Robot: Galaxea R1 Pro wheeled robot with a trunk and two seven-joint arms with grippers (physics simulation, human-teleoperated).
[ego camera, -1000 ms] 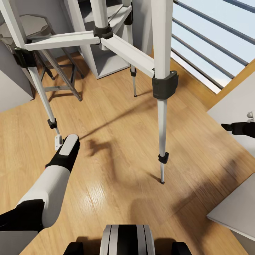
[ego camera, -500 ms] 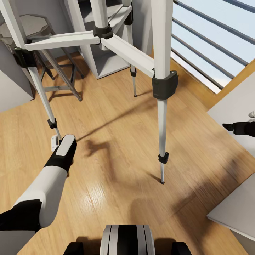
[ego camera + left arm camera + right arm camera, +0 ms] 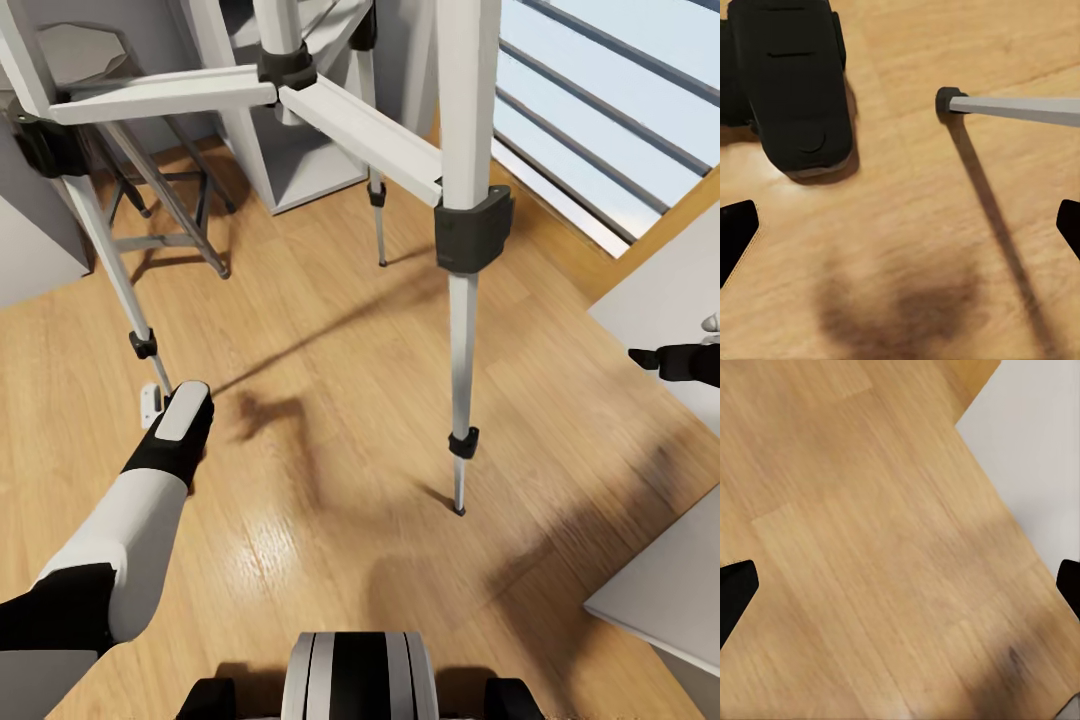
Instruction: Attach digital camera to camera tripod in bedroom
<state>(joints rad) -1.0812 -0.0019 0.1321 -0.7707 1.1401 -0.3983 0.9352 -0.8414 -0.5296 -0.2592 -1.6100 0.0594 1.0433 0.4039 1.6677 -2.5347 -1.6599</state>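
Head camera had tilted; left end effector (image 3: pixel 900 225) hovered released over plank floor (image 3: pixel 907 247).
Digital camera (image 3: pixel 791 82) lay just beside it, opposite the camera tripod (image 3: pixel 1012 109) foot.

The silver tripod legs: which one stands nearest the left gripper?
The left leg, whose foot sits beside the left gripper; the other two stand farther right.

A light wooden plank floor (image 3: pixel 330 420) fills the room. A grey metal stool (image 3: pixel 150 200) stands at the far left, just beside a white shelf unit (image 3: pixel 290 170). A tall window (image 3: pixel 620 110) lies to the right, with pale grey furniture (image 3: pixel 665 290) below it.
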